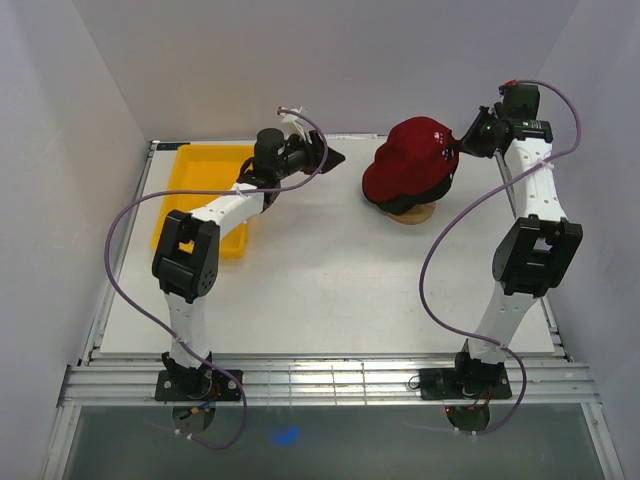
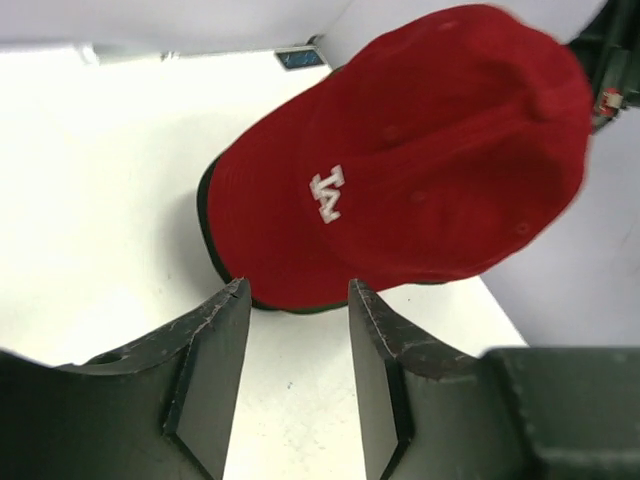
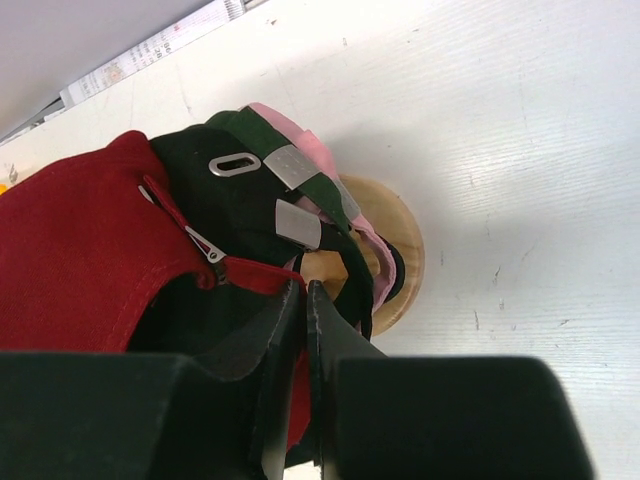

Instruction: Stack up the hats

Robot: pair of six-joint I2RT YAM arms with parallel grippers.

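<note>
The dark red cap point(image 1: 410, 158) with a white logo sits tilted on top of the stack on the wooden stand point(image 1: 416, 214). In the right wrist view the black/dark green cap point(image 3: 215, 190) and the pale pink cap point(image 3: 300, 140) lie under the red cap point(image 3: 80, 250), their back straps showing. My right gripper point(image 1: 462, 140) is shut on the red cap's rear edge point(image 3: 305, 292). My left gripper point(image 1: 335, 157) is open and empty, just short of the red cap's brim point(image 2: 400, 150), with the jaws apart point(image 2: 297, 290) over bare table.
A yellow plastic tray point(image 1: 205, 190) lies at the back left under my left arm. The wooden stand's base point(image 3: 405, 250) rests on the white table near the back wall. The table's raised rim point(image 1: 130, 230) runs along the left side.
</note>
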